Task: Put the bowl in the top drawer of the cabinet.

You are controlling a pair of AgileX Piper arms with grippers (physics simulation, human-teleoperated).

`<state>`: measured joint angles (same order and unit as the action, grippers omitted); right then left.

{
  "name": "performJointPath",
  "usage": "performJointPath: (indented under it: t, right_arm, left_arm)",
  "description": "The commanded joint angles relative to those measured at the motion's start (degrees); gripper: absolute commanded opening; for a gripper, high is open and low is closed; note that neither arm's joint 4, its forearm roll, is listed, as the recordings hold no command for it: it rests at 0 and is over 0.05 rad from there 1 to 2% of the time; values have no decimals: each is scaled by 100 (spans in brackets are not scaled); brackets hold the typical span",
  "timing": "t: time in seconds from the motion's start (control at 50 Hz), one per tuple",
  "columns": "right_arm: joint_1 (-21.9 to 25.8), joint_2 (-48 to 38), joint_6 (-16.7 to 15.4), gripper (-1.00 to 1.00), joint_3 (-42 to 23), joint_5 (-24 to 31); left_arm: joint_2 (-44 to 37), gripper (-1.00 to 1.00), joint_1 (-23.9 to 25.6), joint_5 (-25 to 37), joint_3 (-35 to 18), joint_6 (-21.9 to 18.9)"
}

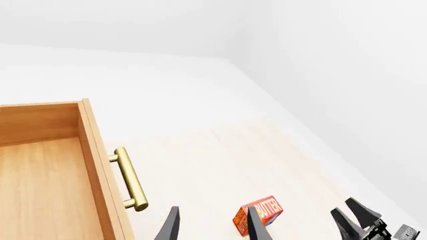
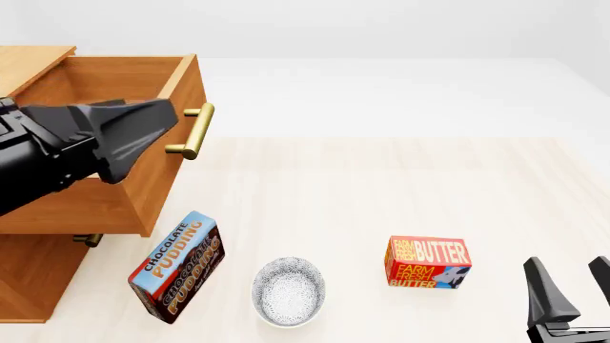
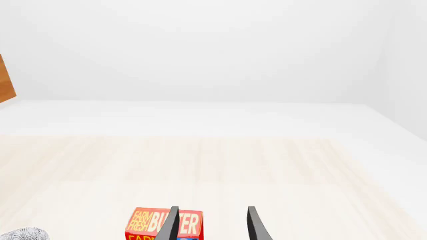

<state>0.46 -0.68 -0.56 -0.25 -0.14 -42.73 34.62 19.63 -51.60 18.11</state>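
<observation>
The top drawer (image 2: 105, 93) of the cabinet (image 2: 38, 279) is shown drawn well out at the far left, its brass bar handle (image 2: 191, 131) facing the table (image 2: 381, 193); its wooden floor appears bare in the left wrist view, presumably so that it can receive the bowl. The left gripper (image 2: 143, 128) is held above the drawer's front edge, just beside the handle and touching nothing; its fingers are seen parted and empty in the left wrist view, which suggests that the pull is complete and the handle released. Below and ahead of this gripper, a chocolate pudding box (image 2: 176, 268) stands tilted near the cabinet's lower corner. The bowl (image 2: 288, 291) rests upright on the table just beside that box, between it and the butter box (image 2: 428, 263), well below the left gripper and well apart from the right one. It is small, round and white, covered in a fine blue-grey speckled pattern, and nothing is seen inside it. The right gripper (image 2: 572, 286) is shown at the far right, low over the table, its fingers spread and holding nothing, with the butter box nearest to it; it is judged to be waiting to reach for the bowl.
</observation>
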Motion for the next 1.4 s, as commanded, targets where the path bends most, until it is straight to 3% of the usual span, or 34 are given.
performJointPath:
  t: [0.02,0.64,1.4]
  right_arm:
    - [0,-1,-1,100,0,0]
    - [-1,-2,-1,100,0,0]
    - [-1,0,0,100,0,0]
  left_arm:
    - [77,100,306,-150,250,78]
    - [-112,100,957,-781,896,328]
    - [-595,100,1112,-1496,1606,831]
